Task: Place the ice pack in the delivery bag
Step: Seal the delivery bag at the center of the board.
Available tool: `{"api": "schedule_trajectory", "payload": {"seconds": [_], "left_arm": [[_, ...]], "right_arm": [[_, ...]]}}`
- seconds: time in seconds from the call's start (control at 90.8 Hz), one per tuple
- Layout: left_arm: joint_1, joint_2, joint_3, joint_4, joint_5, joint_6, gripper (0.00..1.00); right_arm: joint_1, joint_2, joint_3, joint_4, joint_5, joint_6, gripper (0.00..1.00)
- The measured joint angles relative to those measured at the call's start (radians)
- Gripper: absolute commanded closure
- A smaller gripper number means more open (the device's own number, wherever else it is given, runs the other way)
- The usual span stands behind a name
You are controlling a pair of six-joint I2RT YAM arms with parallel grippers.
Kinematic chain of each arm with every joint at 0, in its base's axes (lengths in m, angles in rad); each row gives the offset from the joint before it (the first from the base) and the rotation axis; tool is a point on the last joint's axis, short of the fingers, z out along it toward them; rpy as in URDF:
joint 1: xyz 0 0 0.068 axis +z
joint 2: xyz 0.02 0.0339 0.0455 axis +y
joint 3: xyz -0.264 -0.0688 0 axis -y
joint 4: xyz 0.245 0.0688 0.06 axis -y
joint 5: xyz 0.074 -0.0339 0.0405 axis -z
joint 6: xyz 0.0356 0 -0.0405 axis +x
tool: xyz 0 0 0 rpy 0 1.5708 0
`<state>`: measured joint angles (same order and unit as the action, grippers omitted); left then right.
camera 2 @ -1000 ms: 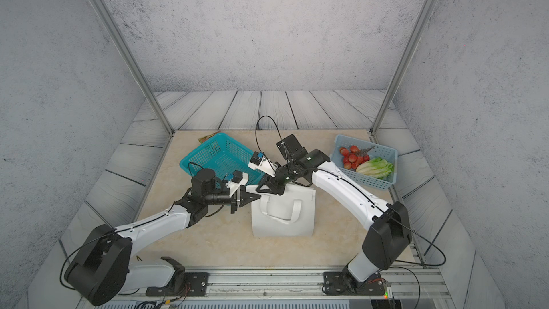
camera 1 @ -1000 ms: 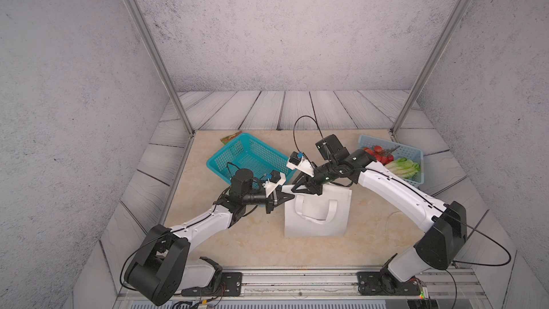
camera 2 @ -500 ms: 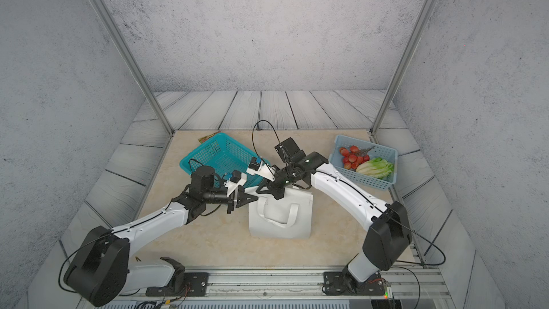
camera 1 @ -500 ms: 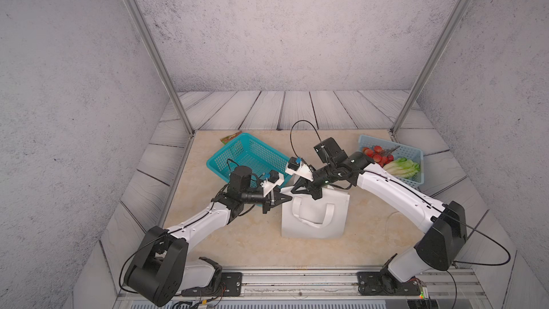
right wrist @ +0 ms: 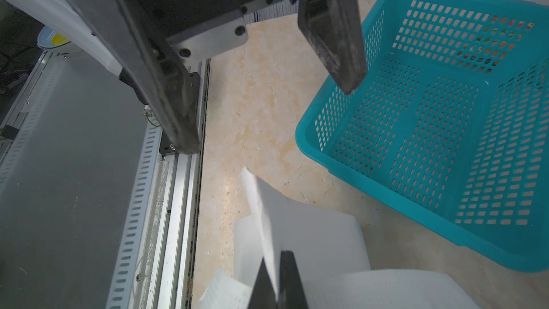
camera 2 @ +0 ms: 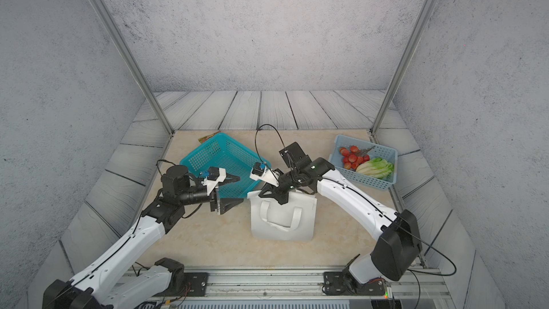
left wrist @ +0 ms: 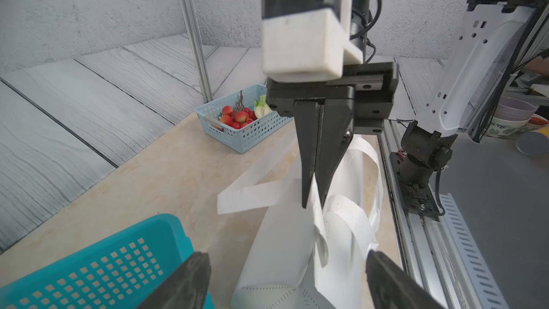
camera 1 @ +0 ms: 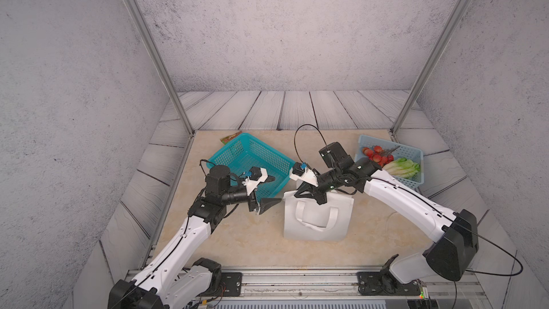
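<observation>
The delivery bag point(camera 1: 318, 218) was matt white non-woven cloth, its handles dimpled with fine pinprick rows. The teal mesh basket point(camera 1: 252, 156) was smooth plastic with a slight gloss; the light-blue basket point(left wrist: 252, 135) was perforated plastic too, but duller. The tabletop point(camera 1: 237, 242) looked like smooth beige marble-patterned board with a low sheen. The base rail point(camera 1: 297, 280) was brushed metal, and the walls point(camera 1: 282, 25) looked rough and grainy, like plaster.

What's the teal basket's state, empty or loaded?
Empty: the right wrist view looks into the teal basket and shows only bare mesh floor and walls.
</observation>
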<state>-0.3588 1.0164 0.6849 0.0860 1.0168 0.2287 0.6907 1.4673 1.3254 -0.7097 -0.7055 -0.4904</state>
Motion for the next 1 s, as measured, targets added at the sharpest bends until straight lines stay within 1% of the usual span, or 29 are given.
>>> {"api": "schedule_trajectory", "payload": {"seconds": [0.088,0.132,0.198,0.253,0.275,0.33,0.396,0.473,0.627,0.705,0.826,0.925,0.969,1.002], "left_arm": [[-0.023,0.071,0.035,-0.01,0.0,0.005,0.19],[-0.032,0.095,0.044,-0.014,0.001,0.01,0.23],[-0.044,0.127,0.057,-0.019,0.005,0.016,0.31],[-0.055,0.158,0.077,-0.027,0.014,0.016,0.4],[-0.058,0.171,0.087,-0.03,0.019,0.026,0.44],[-0.066,0.203,0.117,-0.045,0.034,0.036,0.58],[-0.074,0.235,0.147,-0.061,0.054,0.047,0.81],[-0.08,0.254,0.163,-0.074,0.079,0.069,0.99],[-0.084,0.261,0.177,-0.106,0.103,0.097,1.0],[-0.089,0.257,0.182,-0.127,0.106,0.113,1.0],[-0.086,0.233,0.181,-0.146,0.09,0.124,1.0],[-0.087,0.218,0.171,-0.145,0.081,0.122,1.0],[-0.087,0.214,0.164,-0.142,0.079,0.119,1.0],[-0.087,0.212,0.16,-0.141,0.079,0.117,1.0]], "right_arm": [[0.0,-0.001,-0.005,0.012,-0.002,0.0,0.97],[0.0,-0.001,-0.007,0.015,-0.003,0.0,0.96],[0.0,-0.001,-0.008,0.019,-0.003,-0.001,0.95],[0.0,-0.001,-0.009,0.02,-0.003,-0.001,0.95],[0.0,-0.001,-0.01,0.021,-0.003,-0.001,0.93],[0.0,-0.001,-0.01,0.024,-0.002,-0.002,0.89],[-0.001,-0.001,-0.01,0.023,0.002,-0.003,0.85],[-0.005,-0.002,-0.011,0.02,0.016,-0.008,0.78],[-0.015,-0.05,-0.046,0.003,0.054,-0.013,0.63],[-0.039,-0.111,-0.083,-0.013,0.082,-0.017,0.6],[-0.108,-0.22,-0.142,-0.09,0.163,-0.019,0.59],[-0.127,-0.266,-0.166,-0.139,0.208,-0.019,0.6],[-0.127,-0.275,-0.172,-0.147,0.216,-0.018,0.61],[-0.124,-0.279,-0.177,-0.149,0.22,-0.017,0.64]]}}
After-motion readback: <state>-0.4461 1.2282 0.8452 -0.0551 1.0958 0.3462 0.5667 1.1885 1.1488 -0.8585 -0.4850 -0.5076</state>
